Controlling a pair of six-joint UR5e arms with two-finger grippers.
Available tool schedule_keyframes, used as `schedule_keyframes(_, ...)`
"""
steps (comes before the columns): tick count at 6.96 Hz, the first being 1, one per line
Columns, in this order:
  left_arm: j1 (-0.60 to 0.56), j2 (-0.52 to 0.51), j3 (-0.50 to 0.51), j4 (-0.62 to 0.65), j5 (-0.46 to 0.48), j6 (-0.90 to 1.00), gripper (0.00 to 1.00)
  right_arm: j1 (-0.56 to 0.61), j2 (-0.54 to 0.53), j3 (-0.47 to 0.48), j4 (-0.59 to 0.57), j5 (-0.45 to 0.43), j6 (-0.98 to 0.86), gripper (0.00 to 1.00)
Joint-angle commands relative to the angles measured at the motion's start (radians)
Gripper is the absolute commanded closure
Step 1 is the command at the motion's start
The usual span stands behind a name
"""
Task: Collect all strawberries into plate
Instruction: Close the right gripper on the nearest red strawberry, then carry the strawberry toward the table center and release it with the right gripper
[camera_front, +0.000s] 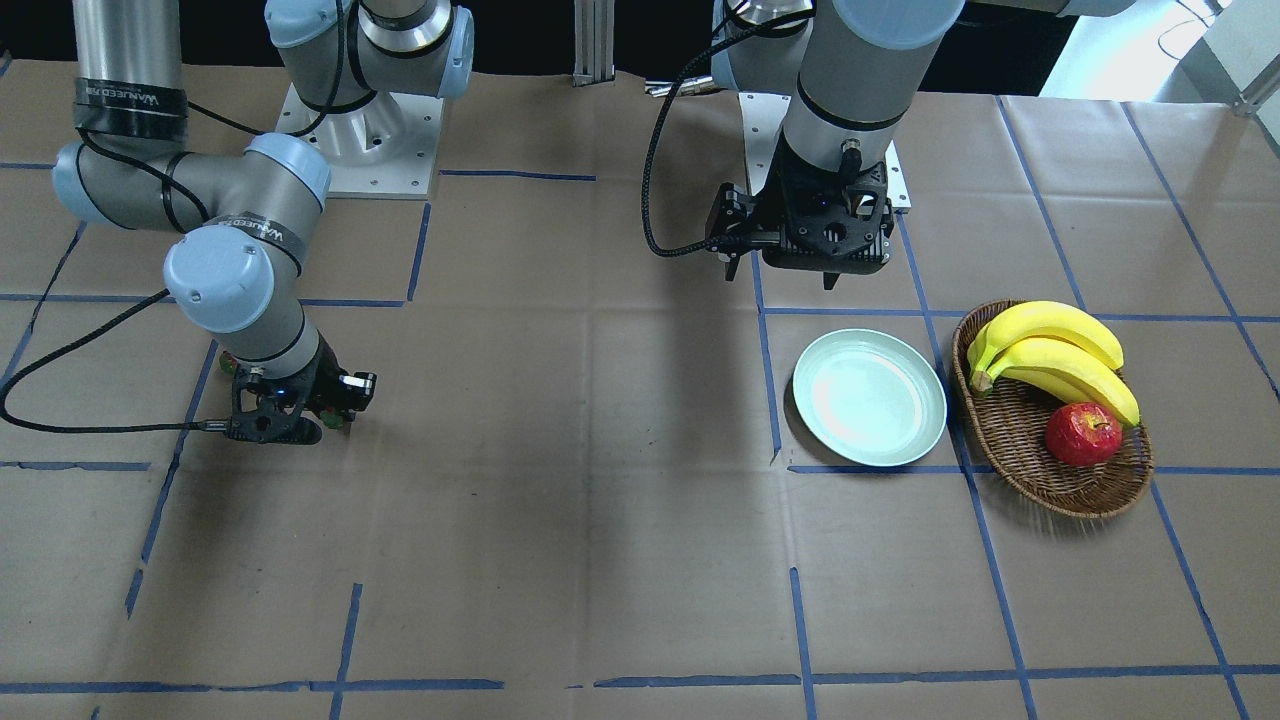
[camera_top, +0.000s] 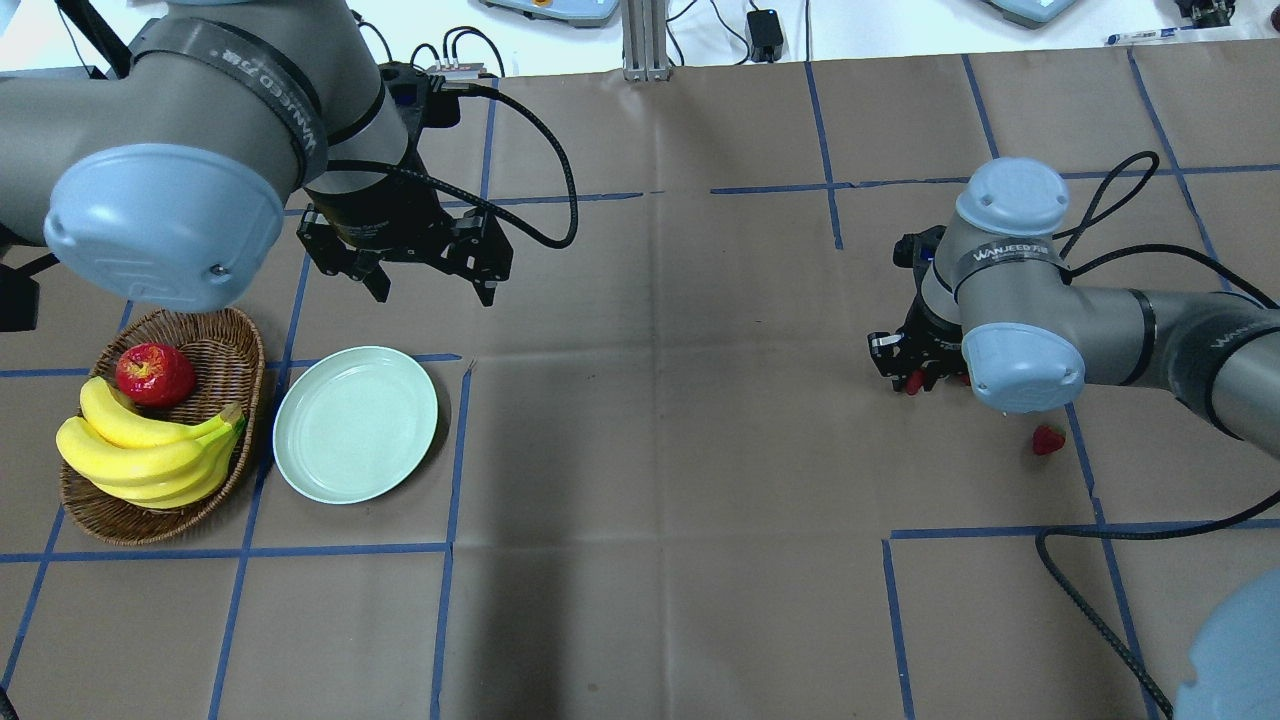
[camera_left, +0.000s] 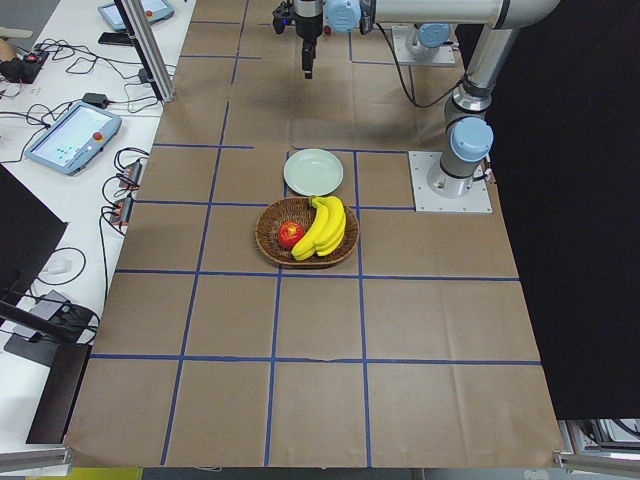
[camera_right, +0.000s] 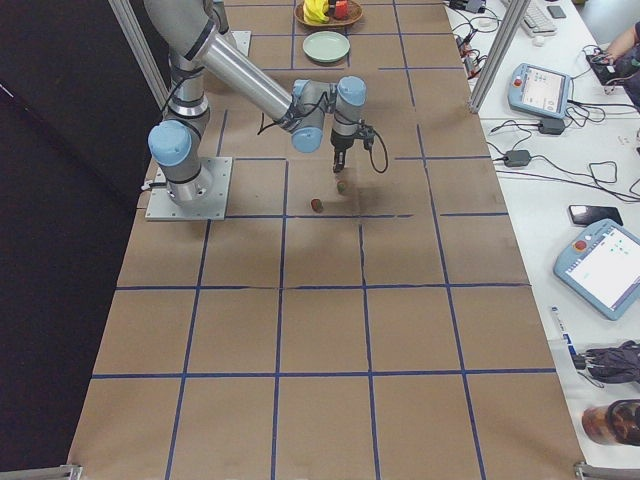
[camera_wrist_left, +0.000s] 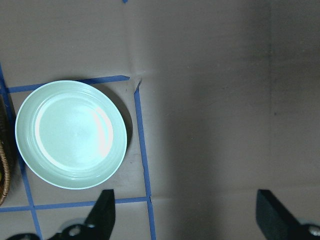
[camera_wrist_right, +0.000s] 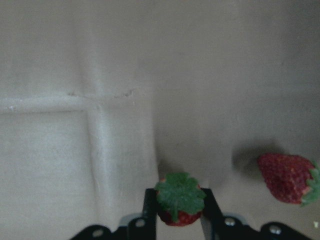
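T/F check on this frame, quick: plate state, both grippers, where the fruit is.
1. The plate has nothing on it. True.
2. The left gripper holds a strawberry. False: it is open and holds nothing, above the table near the plate.
3. The right gripper has its fingers closed on a strawberry. True, by the right wrist view.
4. The apple lies on the plate. False: it is in the basket with the bananas.
5. A second strawberry lies on the table beside the right gripper. True.
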Motion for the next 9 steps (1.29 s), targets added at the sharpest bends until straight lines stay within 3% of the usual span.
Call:
schedule_keyframes(1,0.000,0.001,0.000,-0.002,-0.002,0.000,0.00,0.003,-0.047,-0.114,0.169,-0.004,0.000,0.96)
schedule_keyframes(2,0.000,0.004,-0.001,-0.002,-0.002,-0.001,0.00,0.011,-0.069,-0.160,0.278,0.009,0.032,0.95)
schedule_keyframes(5,0.000,0.005,-0.001,-0.002,-0.002,-0.001,0.00,0.254,-0.037,-0.205,0.277,0.068,0.343,0.95)
schedule_keyframes(6,0.000,0.010,-0.001,-0.002,-0.003,-0.001,0.00,0.340,0.006,-0.243,0.273,0.136,0.423,0.95)
schedule_keyframes(8,0.000,0.010,-0.001,-0.003,-0.002,-0.001,0.00,0.495,0.141,-0.349,0.227,0.144,0.575,0.95)
schedule_keyframes(9,0.000,0.005,-0.001,-0.003,-0.002,-0.001,0.00,0.503,0.205,-0.354,0.167,0.146,0.580,0.95)
